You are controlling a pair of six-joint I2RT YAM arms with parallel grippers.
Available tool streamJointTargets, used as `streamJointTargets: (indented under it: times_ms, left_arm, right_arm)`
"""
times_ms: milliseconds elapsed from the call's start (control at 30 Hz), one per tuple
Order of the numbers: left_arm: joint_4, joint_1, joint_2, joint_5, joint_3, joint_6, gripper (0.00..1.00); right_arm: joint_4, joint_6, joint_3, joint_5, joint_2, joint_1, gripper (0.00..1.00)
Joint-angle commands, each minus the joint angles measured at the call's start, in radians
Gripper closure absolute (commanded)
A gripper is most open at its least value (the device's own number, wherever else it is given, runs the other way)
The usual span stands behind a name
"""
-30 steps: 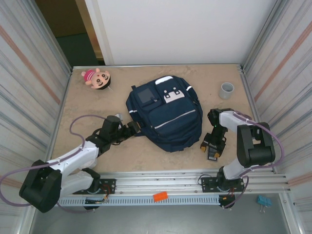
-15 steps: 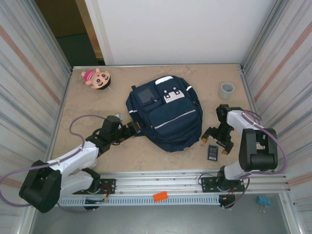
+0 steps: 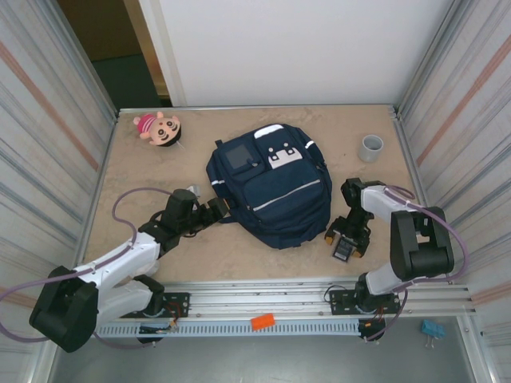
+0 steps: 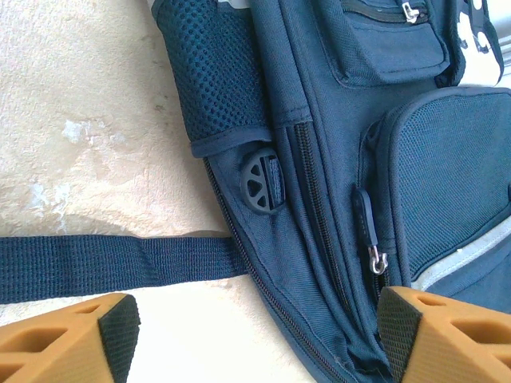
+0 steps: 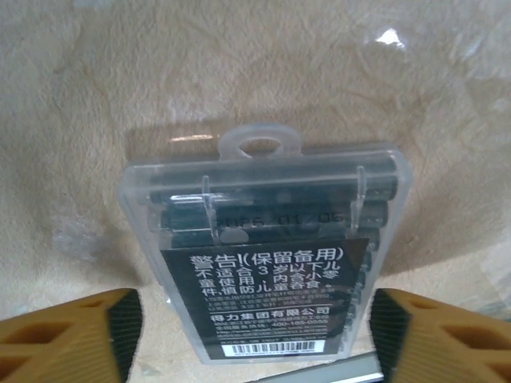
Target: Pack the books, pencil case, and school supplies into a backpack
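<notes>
My right gripper (image 5: 251, 319) hangs over a clear flat box (image 5: 263, 239) lying on the table (image 3: 144, 167), just right of the navy backpack (image 3: 271, 187). My fingers stand apart on either side of the box's near end, released, gripping nothing. The box looks smooth and thin, so I judge that closing this low on it could let it squirt out or tip, and my pads could scrape the table first. Inside the box lie a few dark sticks behind a black label with white print.

My left gripper (image 4: 255, 327) is spread wide and empty beside the backpack's side, above a loose strap (image 4: 104, 267). I could snag that strap instead of a zip pull. The zips (image 4: 307, 183) I see look closed, so the box has no way in yet, and what the backpack holds is hidden
</notes>
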Motion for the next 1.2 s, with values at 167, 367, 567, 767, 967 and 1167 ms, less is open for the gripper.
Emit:
streamJointTargets:
  times_ms: [167, 367, 567, 767, 967, 1167]
  left_arm:
    - [-0.016, 0.011, -0.004, -0.004, 0.010, 0.010, 0.20]
    - [-0.022, 0.011, -0.003, -0.005, 0.018, 0.011, 0.20]
    - [-0.053, 0.010, -0.003, -0.007, 0.043, 0.028, 0.20]
    - [-0.114, -0.019, 0.011, -0.038, 0.130, 0.146, 0.20]
    - [-0.119, -0.201, 0.168, -0.132, 0.287, 0.457, 0.19]
    - [-0.258, -0.350, 0.467, -0.221, 0.592, 0.747, 0.14]
  right_arm:
    - [-0.012, 0.009, -0.007, -0.007, 0.025, 0.016, 0.33]
    - [0.001, -0.018, 0.007, 0.004, 0.096, 0.019, 0.39]
    - [-0.002, -0.015, 0.016, 0.027, 0.064, 0.026, 0.53]
    - [-0.033, -0.007, 0.063, -0.004, -0.157, -0.005, 0.54]
    - [0.122, 0.008, 0.023, -0.210, -0.405, -0.099, 0.56]
    - [0.316, 0.044, -0.065, -0.396, -0.492, -0.141, 0.56]
